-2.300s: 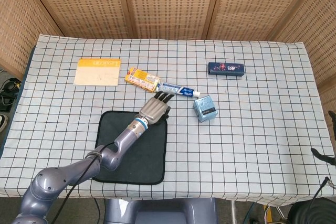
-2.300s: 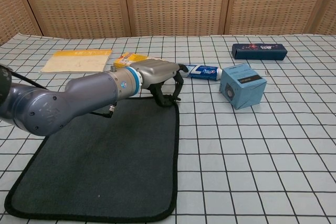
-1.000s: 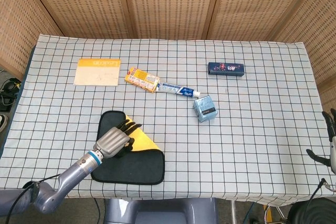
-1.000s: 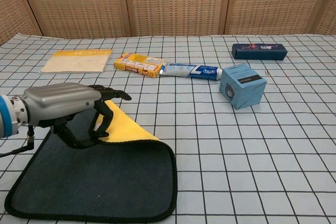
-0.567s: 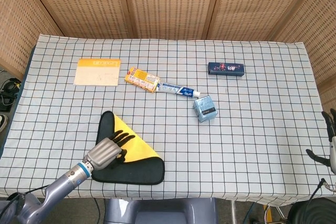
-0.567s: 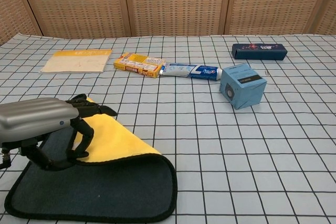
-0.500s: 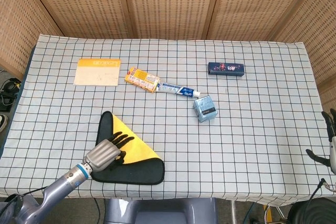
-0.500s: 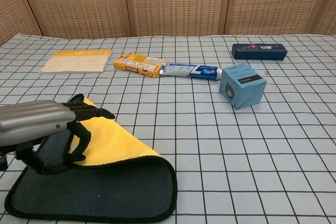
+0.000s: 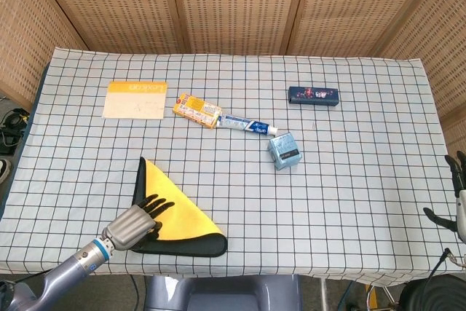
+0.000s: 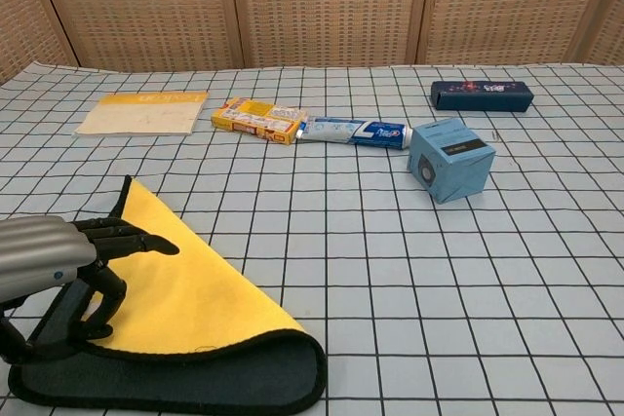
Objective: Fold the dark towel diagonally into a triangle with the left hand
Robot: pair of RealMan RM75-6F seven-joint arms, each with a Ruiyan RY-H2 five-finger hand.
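The dark towel (image 9: 173,213) lies near the table's front left, folded over into a triangle with its yellow underside (image 10: 180,284) facing up and a dark rim along the front edge (image 10: 263,362). My left hand (image 9: 133,224) rests on the triangle's front-left corner. Its fingers (image 10: 125,237) spread over the yellow face, and the thumb curls in on the folded corner, which it grips. In the chest view the left hand (image 10: 44,255) sits at the left edge. My right hand (image 9: 456,194) shows only at the head view's right edge, fingers apart, holding nothing.
Behind the towel lie a tan notepad with a yellow top (image 9: 135,99), a yellow box (image 9: 197,110), a toothpaste tube (image 9: 248,124), a light blue box (image 9: 283,150) and a dark blue box (image 9: 313,95). The checked tablecloth's front edge (image 9: 291,274) runs just in front of the towel.
The left hand pulled the towel's far right corner back toward the front left. The flap came further over, and the yellow face now covers most of the towel.
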